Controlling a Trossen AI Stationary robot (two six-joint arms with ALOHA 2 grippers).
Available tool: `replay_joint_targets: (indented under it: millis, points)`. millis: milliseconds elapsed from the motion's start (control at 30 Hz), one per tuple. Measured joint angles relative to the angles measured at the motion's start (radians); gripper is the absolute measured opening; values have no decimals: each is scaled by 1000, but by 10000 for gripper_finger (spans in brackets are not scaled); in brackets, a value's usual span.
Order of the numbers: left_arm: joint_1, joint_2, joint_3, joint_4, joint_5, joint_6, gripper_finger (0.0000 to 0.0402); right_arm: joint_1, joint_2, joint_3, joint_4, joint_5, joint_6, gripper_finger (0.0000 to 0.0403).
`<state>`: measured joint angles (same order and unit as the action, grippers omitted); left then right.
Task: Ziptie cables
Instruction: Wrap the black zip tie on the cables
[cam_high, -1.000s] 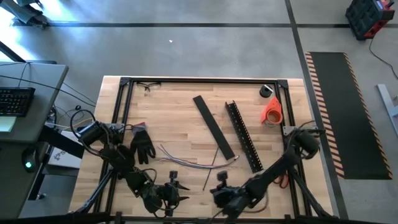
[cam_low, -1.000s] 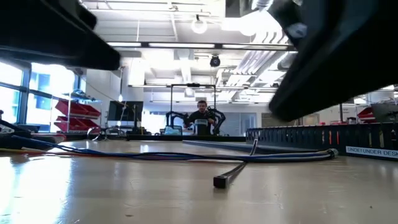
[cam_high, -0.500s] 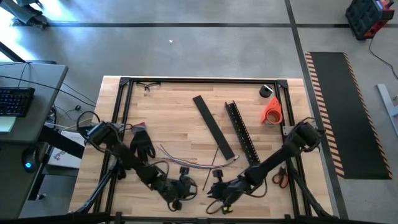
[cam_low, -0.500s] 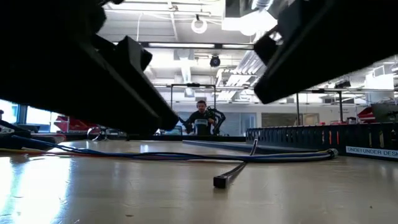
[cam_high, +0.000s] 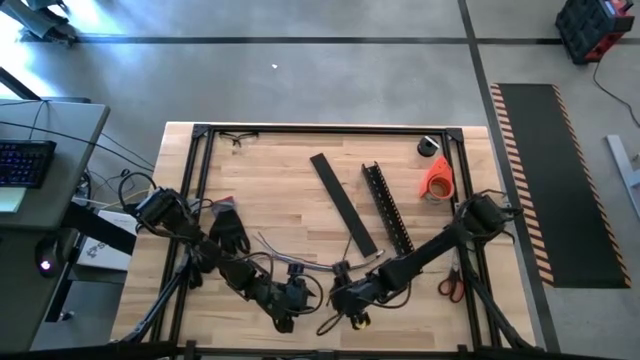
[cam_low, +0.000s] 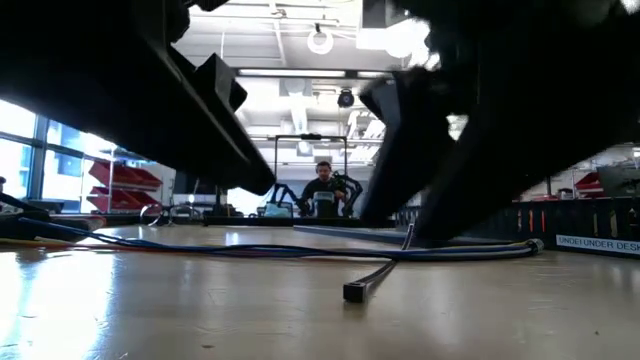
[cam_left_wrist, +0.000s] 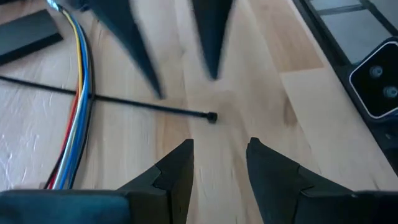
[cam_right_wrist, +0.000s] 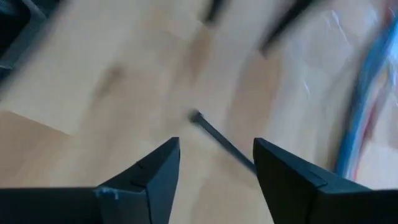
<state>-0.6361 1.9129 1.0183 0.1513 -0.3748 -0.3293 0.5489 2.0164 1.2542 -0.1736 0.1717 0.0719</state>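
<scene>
The cables (cam_high: 300, 264), a loose bundle of thin coloured wires, lie on the wooden table; they also show in the left wrist view (cam_left_wrist: 78, 93) and the right wrist view (cam_right_wrist: 360, 118). A thin black zip tie (cam_left_wrist: 124, 102) lies across them, its head (cam_right_wrist: 196, 116) resting on bare wood. In the low view the head (cam_low: 355, 291) points at the near edge. My left gripper (cam_left_wrist: 221, 162) and my right gripper (cam_right_wrist: 214, 155) face each other low over the table, both open, with the head between them. Neither touches it.
A flat black strip (cam_high: 343, 203) and a slotted black channel bar (cam_high: 390, 220) lie beyond the cables. An orange tape roll (cam_high: 437, 178) sits far right, a black glove (cam_high: 228, 232) left, scissors (cam_high: 450, 286) near the right edge. A person (cam_low: 323, 190) sits in the room beyond.
Both arms have come away from the table's near edge toward its middle and toward each other. Their grippers now stand close together around the zip tie's head. The zip tie and the cables have stayed where they were.
</scene>
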Motion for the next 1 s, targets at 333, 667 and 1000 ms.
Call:
replay_joint_targets:
  millis: [333,667,1000]
  points:
    - [-5,1,-7,-9,-1,-34,129,-57,78,59,-3,-118,-151,148]
    - [-27,5,-7,-12,-2,-36,129,-76,96,58,9,-127,-217,29]
    - [-39,5,-7,13,52,33,129,46,88,57,11,250,-128,0]
